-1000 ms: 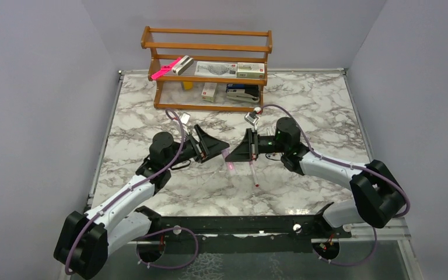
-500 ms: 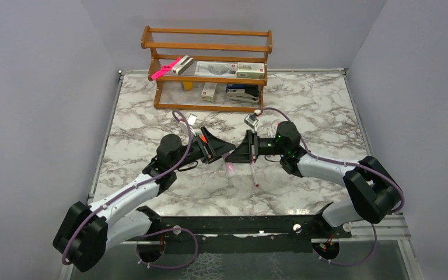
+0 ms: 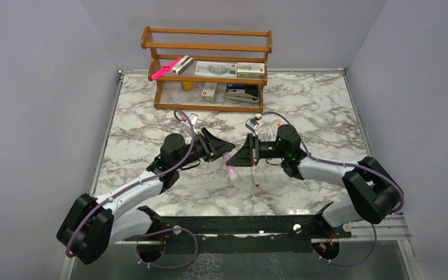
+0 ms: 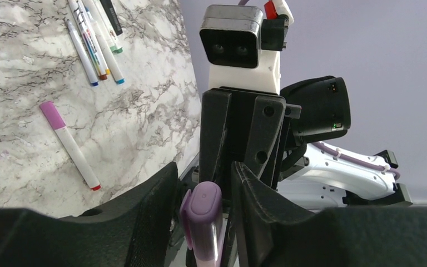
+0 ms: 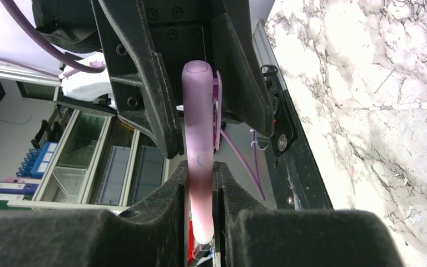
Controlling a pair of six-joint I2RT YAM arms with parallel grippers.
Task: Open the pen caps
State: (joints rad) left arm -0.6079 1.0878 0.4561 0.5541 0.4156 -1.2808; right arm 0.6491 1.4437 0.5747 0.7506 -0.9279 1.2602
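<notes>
Grey-veined marble bench (image 3: 146,116), plain lilac walls (image 3: 35,116), wooden rack (image 3: 207,46) at top centre. At mid-frame the right gripper (image 5: 200,173) is clamped on a lilac pen (image 5: 199,217). The left gripper (image 4: 203,186) brackets the pen's cap (image 4: 201,208); it does not grip it yet. Loose pens (image 4: 92,41) lie at the upper left of the left wrist view.

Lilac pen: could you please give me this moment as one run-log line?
right gripper: shut on pen | left gripper: open around cap | cap: on
</notes>
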